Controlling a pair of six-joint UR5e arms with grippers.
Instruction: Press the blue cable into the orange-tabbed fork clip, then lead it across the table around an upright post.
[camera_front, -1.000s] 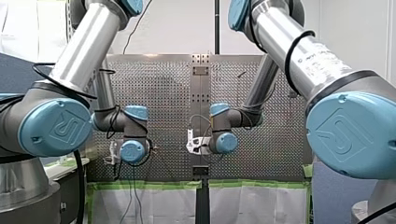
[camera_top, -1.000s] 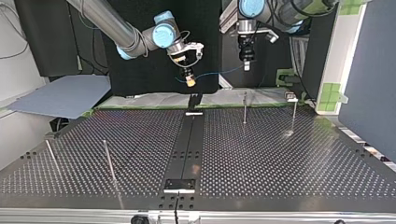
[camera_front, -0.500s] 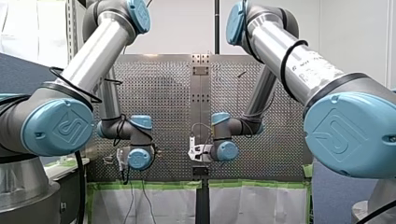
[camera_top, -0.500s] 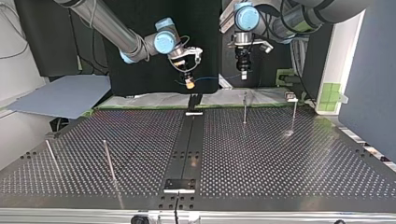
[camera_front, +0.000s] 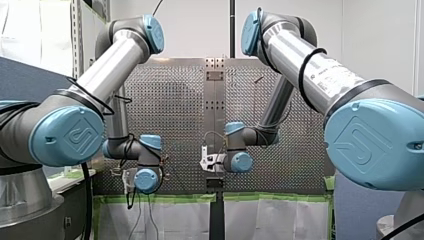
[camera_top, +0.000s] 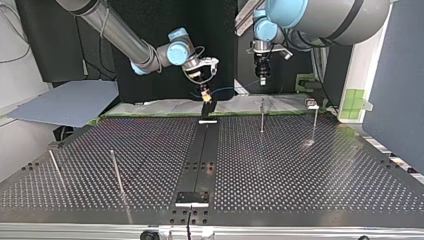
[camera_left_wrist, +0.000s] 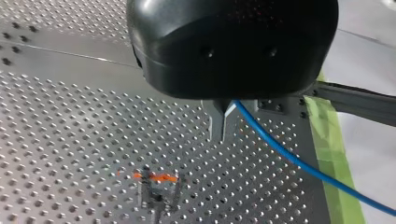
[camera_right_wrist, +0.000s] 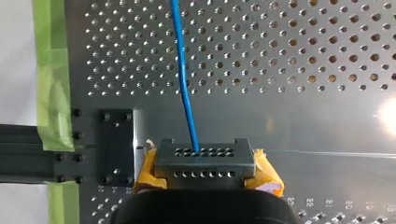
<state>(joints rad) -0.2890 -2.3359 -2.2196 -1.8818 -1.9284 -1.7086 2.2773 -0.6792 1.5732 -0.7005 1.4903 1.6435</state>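
i'm seeing my left gripper (camera_left_wrist: 222, 122) hanging above the perforated table (camera_left_wrist: 56, 140), its metal fingers pinched together on the blue cable (camera_left_wrist: 292, 157), which is running from the tips out over the green tape (camera_left_wrist: 332, 144) at the table's edge. the orange-tabbed fork clip (camera_left_wrist: 156, 181) is standing on the table ahead of that gripper, apart from the cable. my right gripper (camera_right_wrist: 201, 150) is clamping the cable between its yellow pads (camera_right_wrist: 267, 173), with the line leading straight ahead of it. in the top view the cable is spanning the air between both grippers, over the table's far edge, near an upright post (camera_top: 262, 116).
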